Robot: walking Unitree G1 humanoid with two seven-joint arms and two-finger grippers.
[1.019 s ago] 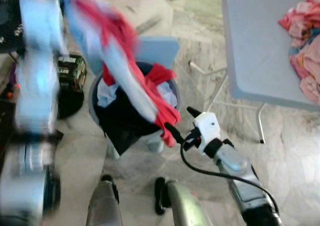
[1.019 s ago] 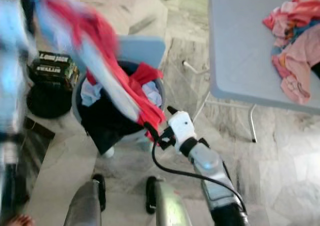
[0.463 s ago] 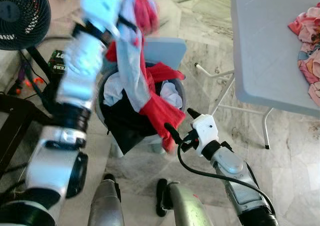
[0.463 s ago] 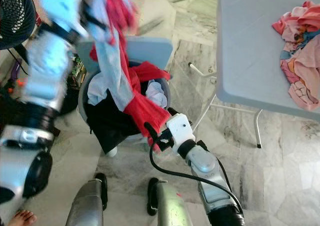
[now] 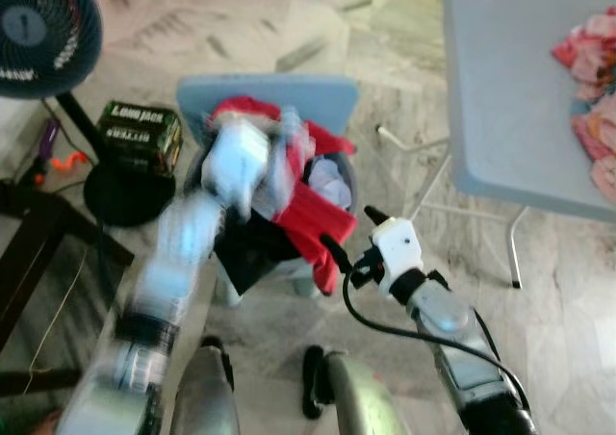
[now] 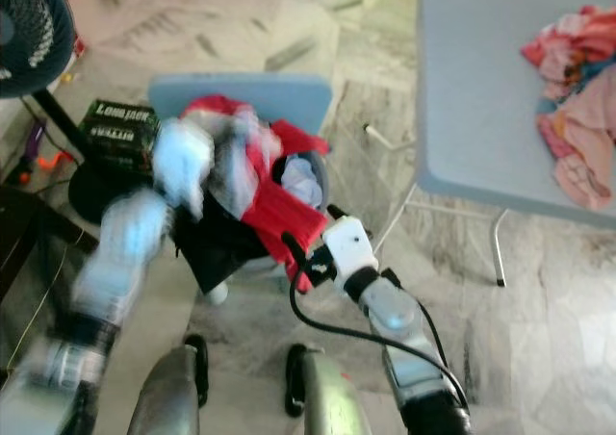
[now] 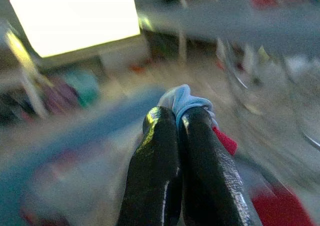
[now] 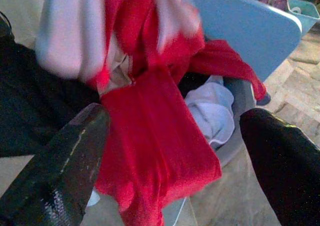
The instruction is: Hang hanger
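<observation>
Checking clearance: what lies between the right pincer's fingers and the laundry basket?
The red garment hangs between the open right pincer and the laundry basket, seen in the right wrist view.

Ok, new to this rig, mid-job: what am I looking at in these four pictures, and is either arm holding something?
It is a walking robot with two silver arms. The two wide pictures come from its head, looking down. The blurred left arm reaches over a laundry basket stuffed with clothes; its left gripper is pinched shut on a pale blue cloth, as its wrist camera shows. The right gripper hovers open beside the hanging red garment, holding nothing. A grey table with pink clothes stands to the right, a fan to the left.
</observation>
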